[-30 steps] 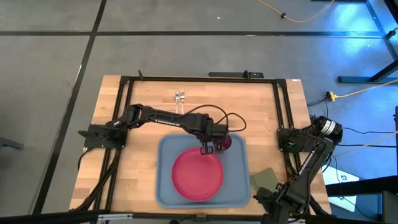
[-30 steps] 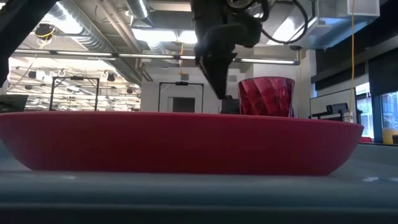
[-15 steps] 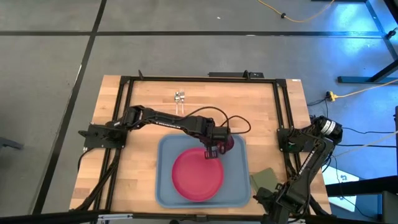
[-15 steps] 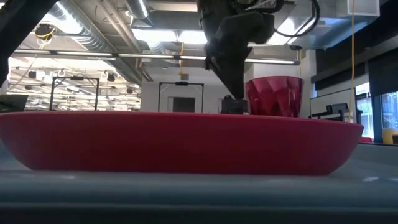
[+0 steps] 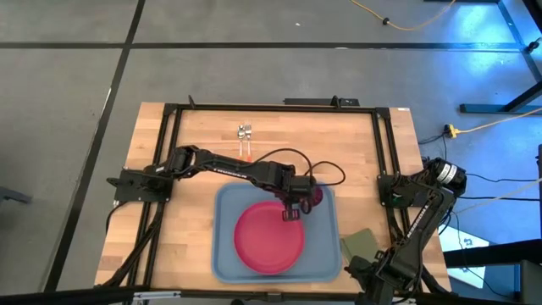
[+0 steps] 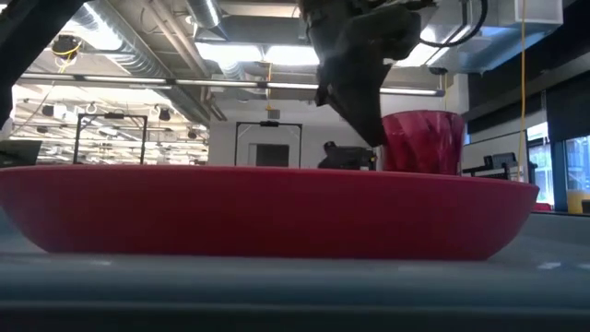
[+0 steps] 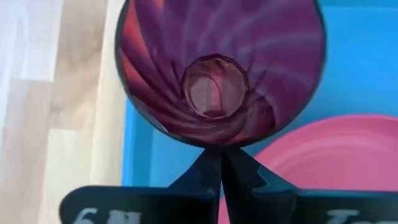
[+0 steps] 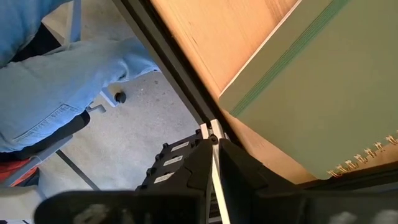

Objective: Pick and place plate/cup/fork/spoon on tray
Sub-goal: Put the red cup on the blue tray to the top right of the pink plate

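Observation:
The pink-red plate (image 5: 268, 238) lies on the light blue tray (image 5: 227, 254). The dark red cup (image 5: 311, 195) stands upright by the tray's far right corner; in the low view (image 6: 422, 143) the plate hides its base. My left gripper (image 5: 293, 208) is shut right beside the cup's left side. The fork and spoon (image 5: 245, 135) lie side by side on the wood near the far edge; I cannot tell which is which. My right gripper (image 8: 213, 142) is shut and waits at the table's near right corner. My left gripper's shut fingertips (image 7: 221, 155) meet the cup's outer wall at its rim (image 7: 217, 144), on the cup's left side (image 6: 385, 138). The fingers slant down from the upper left. I cannot tell whether they pinch the wall or only push it.
An olive-green pad (image 5: 359, 244) lies right of the tray, also in the right wrist view (image 8: 323, 93). A black frame (image 5: 254, 106) runs around the table. A person in blue trousers (image 8: 56, 81) sits past the table's edge.
My left gripper has gone toward the table's right edge and a little toward the near edge. The cup has gone right with it, staying upright and at the same height.

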`<state>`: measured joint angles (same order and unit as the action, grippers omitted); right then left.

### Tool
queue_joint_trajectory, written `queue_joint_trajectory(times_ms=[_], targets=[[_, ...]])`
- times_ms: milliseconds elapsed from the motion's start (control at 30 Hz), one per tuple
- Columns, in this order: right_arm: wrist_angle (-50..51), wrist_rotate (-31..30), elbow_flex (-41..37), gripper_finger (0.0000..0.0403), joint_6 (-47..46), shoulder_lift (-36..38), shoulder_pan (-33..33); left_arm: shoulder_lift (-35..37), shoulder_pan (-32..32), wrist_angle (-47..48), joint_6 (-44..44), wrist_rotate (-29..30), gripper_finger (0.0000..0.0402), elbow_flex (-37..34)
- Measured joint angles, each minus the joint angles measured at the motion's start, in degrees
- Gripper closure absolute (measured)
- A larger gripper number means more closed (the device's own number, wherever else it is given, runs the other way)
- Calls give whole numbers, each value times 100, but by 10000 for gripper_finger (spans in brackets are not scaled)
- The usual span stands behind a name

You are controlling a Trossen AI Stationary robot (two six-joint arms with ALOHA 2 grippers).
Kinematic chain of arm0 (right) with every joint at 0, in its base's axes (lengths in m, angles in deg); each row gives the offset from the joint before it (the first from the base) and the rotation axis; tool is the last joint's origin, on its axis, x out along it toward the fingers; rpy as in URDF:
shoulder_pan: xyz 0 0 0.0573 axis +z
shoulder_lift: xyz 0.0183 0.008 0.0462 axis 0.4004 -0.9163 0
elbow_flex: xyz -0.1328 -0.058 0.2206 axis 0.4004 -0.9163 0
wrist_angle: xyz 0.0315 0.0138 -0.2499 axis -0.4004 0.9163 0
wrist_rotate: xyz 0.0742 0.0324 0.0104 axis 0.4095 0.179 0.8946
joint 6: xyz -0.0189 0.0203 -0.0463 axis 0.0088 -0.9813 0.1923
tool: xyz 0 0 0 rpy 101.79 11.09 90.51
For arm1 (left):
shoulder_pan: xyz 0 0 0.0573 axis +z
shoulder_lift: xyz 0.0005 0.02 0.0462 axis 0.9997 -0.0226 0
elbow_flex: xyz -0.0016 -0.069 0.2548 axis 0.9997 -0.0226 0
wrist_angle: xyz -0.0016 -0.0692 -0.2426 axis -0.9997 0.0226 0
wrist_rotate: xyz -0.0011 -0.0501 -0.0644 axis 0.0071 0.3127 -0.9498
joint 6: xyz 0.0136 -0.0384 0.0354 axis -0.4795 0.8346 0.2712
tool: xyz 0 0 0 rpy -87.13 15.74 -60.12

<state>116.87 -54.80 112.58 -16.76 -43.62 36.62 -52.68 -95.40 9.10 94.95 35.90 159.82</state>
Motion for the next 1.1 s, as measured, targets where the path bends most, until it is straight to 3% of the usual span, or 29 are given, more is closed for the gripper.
queue_joint_trajectory(times_ms=[267, 433, 600, 1100], targets=[[0, 63, 0, 370, -2, -2, 0, 0, -7, 331, -89, -62, 401, 0], [-8, 90, 2, 370, -2, -2, 0, 0, 52, 526, -327, 663, 401, 0], [-11, 92, 2, 370, -2, -2, 0, 0, 149, 315, -452, 954, 401, 0], [-13, 105, 2, 370, -2, -4, 0, 0, 22, -307, -431, 283, 401, 0]])
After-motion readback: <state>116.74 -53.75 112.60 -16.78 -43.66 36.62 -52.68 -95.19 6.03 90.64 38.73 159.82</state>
